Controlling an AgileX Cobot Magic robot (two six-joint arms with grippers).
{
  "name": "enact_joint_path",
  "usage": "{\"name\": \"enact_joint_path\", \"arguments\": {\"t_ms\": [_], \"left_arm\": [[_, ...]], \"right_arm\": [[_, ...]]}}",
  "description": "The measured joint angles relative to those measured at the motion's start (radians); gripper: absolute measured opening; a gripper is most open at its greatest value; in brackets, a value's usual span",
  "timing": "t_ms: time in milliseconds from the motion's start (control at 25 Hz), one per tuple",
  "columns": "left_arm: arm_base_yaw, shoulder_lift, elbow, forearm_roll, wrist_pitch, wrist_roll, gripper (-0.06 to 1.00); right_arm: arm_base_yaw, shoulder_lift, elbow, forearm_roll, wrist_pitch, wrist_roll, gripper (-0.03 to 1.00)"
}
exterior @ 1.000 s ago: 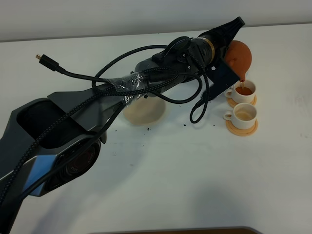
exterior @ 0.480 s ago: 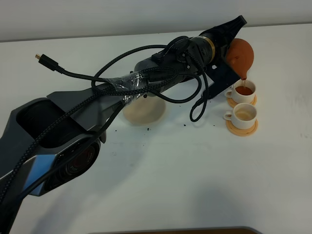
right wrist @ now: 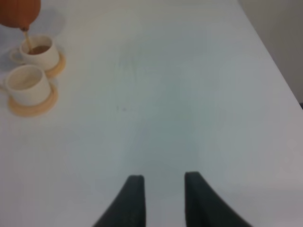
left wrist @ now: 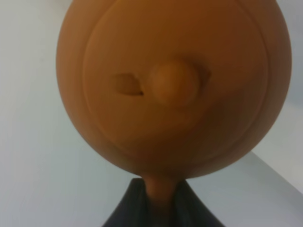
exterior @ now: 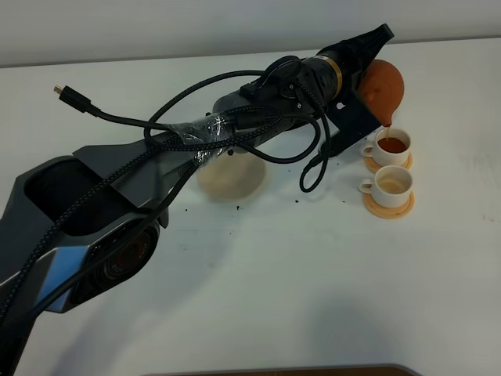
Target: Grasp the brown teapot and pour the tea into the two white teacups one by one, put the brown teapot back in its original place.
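left claw [left wrist: 158,202] pinching teapot [exterior: 382,84] handle | teapot tilted, pouring into far cup [exterior: 391,146] | near cup [exterior: 392,182] possibly filled | right claw [right wrist: 163,198] spread, empty

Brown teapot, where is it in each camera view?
Exterior high: brown teapot at upper right, tilted over the far teacup.
Left wrist: brown teapot fills the frame, lid toward the camera.
Right wrist: brown teapot cut off at a corner, above the far teacup.
Shared landmark: far teacup, exterior and right wrist only.

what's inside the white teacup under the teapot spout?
Reddish-brown tea sits in that small white teacup, a thin stream falling in from the round brown clay teapot. The tea covers the cup's bottom.
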Motion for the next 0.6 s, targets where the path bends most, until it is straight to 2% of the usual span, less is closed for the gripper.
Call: {"name": "enact_joint_path", "arguments": {"t_ms": [600], "left_arm": [[0.000, 0.000, 0.000, 0.010, -0.025, 0.042, 0.14]], "right_arm": [[0.000, 0.000, 0.000, 0.000, 0.000, 0.000, 0.24]]}}
